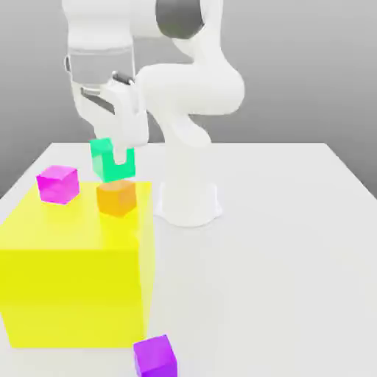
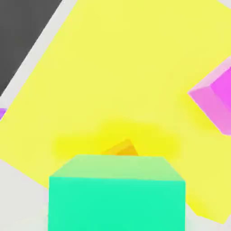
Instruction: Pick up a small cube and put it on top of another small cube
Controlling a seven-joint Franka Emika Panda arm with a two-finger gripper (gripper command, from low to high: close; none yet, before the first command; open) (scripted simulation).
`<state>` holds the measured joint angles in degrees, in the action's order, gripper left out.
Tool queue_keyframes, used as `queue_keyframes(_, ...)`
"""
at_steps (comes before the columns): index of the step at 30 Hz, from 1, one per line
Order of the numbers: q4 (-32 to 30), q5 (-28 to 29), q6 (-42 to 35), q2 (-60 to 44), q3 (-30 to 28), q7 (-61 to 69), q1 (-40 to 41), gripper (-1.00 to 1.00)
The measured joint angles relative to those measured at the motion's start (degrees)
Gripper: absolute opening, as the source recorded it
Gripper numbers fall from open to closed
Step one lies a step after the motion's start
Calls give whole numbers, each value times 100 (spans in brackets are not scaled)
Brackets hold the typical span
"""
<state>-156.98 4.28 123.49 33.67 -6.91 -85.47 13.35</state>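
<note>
My gripper (image 1: 118, 156) is shut on the small teal-green cube (image 1: 103, 166), which hangs in the air just above the big yellow block (image 1: 74, 280). The small orange cube (image 1: 116, 197) sits on the block's top near its far right corner, directly beneath the teal cube with a narrow gap between them. In the hand view the teal cube (image 2: 117, 194) fills the foreground. A corner of the orange cube (image 2: 122, 148) peeks out past its edge, on the yellow block (image 2: 113, 67).
A magenta cube (image 1: 57, 183) rests on the yellow block's far left corner and shows in the hand view (image 2: 215, 100) too. A purple cube (image 1: 154, 356) lies on the white table (image 1: 280, 258) by the block's near right corner. The arm's base (image 1: 190, 202) stands to the right of the block.
</note>
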Motion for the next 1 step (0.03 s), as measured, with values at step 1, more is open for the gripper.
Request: queue_keyframes(1, 0, 0, 0, 0, 0, 0, 0, 100)
